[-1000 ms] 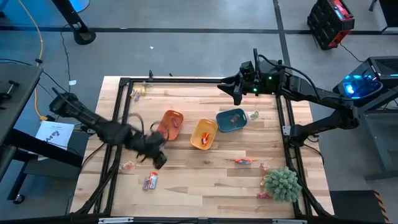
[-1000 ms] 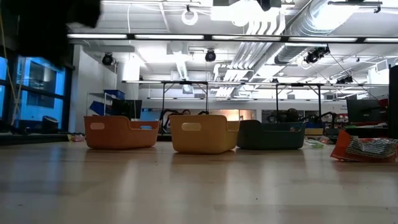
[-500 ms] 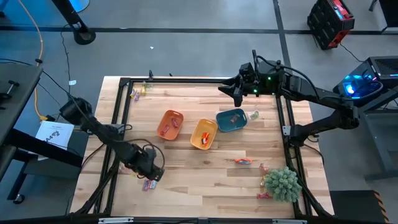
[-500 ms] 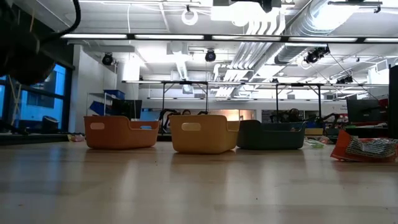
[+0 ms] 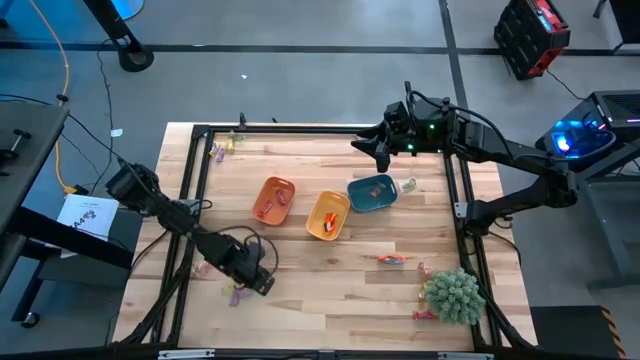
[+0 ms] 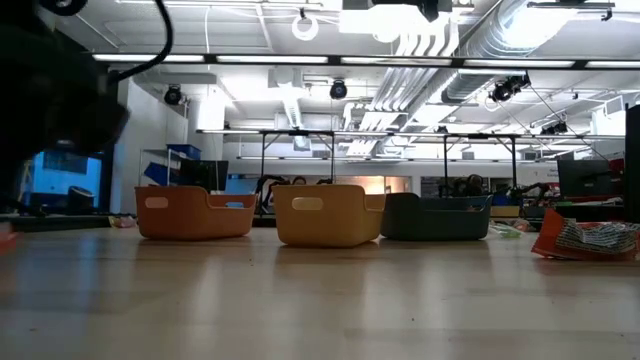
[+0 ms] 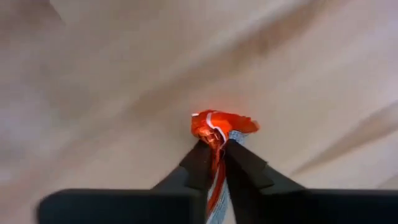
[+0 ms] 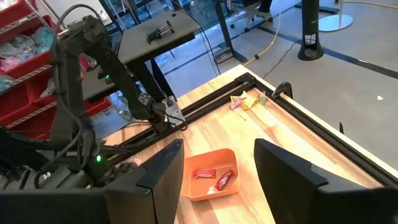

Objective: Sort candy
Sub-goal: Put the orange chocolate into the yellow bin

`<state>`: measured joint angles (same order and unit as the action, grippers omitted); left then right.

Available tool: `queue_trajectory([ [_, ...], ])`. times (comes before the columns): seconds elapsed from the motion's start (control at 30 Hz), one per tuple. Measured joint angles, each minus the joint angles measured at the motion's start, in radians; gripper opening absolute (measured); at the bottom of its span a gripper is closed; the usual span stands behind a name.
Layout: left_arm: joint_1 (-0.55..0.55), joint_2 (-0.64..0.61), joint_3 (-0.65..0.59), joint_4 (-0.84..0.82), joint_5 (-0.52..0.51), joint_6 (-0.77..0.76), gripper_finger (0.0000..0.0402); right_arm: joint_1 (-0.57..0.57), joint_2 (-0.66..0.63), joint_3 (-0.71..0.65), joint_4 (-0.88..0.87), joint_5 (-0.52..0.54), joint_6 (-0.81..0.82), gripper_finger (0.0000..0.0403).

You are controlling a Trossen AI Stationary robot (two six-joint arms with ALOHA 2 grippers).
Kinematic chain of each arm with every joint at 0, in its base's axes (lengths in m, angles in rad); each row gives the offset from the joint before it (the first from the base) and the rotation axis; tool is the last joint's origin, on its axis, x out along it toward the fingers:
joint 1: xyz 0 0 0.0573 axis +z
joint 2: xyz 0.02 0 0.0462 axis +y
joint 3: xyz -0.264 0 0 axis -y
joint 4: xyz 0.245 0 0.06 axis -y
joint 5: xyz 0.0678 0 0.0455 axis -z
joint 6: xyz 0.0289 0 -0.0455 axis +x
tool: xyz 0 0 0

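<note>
Left wrist view shows a small red-wrapped candy (image 7: 219, 126) sitting right at the tips of the left gripper (image 7: 217, 155), whose two dark fingers (image 7: 199, 163) have come together on the wrapper's twisted tail. The sweet's long axis runs straight back from the fingertips, so the bulk of it lies between and under the fingers, low over the pale wooden tabletop (image 7: 112, 93).

From above, the left gripper (image 5: 255, 280) is well out from the orange rectangular plastic bin (image 5: 274, 199), toward the table's front-left corner, with another small wrapped candy (image 5: 236, 295) just beside it. The yellow-orange bin (image 5: 328, 215) lies just past the orange one and the blue bin (image 5: 372, 192) farther still.

The right gripper (image 8: 214, 174), fingers part open and holding nothing, waits high beyond the blue bin, so the left arm is plainly nearer. I judge the coming move to be a lift and carry toward the yellow-orange bin.
</note>
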<state>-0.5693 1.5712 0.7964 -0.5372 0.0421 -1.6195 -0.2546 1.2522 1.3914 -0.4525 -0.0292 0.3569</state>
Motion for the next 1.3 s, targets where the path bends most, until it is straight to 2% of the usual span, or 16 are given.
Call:
queue_trajectory([
  [0.2, 0.116, -0.226, 0.001, -0.080, -0.198, 0.151, 0.0010, 0.000, 0.000, 0.000, 0.001, -0.004, 0.001, 0.0190],
  [0.33, 0.241, -0.395, 0.001, -0.042, -0.380, 0.329, 0.0005, 0.000, 0.000, 0.000, 0.001, -0.010, 0.009, 0.0190],
  [0.4, 0.327, -0.442, 0.001, 0.009, -0.410, 0.450, 0.0004, 0.000, 0.000, 0.000, 0.002, -0.012, 0.013, 0.0190],
  [0.5, 0.462, -0.444, 0.001, 0.162, -0.350, 0.655, 0.0002, 0.000, 0.000, 0.000, 0.011, -0.013, 0.030, 0.0190],
  [0.6, 0.563, -0.375, 0.002, 0.346, -0.244, 0.804, 0.0001, 0.000, 0.000, 0.000, 0.017, -0.012, 0.046, 0.0190],
  [0.8, 0.631, -0.152, 0.005, 0.703, -0.093, 0.980, 0.0011, 0.000, 0.000, 0.000, 0.024, -0.012, 0.073, 0.0190],
  [0.93, 0.651, -0.027, 0.046, 0.732, -0.102, 0.996, 0.0042, 0.000, -0.001, 0.000, 0.024, -0.012, 0.095, 0.0190],
  [1.03, 0.668, 0.015, 0.069, 0.731, -0.085, 0.987, 0.0076, 0.000, -0.001, 0.000, 0.024, -0.012, 0.099, 0.0190],
  [1.2, 0.679, 0.005, 0.097, 0.752, 0.008, 0.940, 0.0136, 0.000, -0.001, 0.000, 0.024, -0.012, 0.097, 0.0190],
  [1.3, 0.673, -0.018, 0.105, 0.751, 0.106, 0.904, 0.0169, -0.001, -0.001, 0.000, 0.024, -0.012, 0.090, 0.0190],
])
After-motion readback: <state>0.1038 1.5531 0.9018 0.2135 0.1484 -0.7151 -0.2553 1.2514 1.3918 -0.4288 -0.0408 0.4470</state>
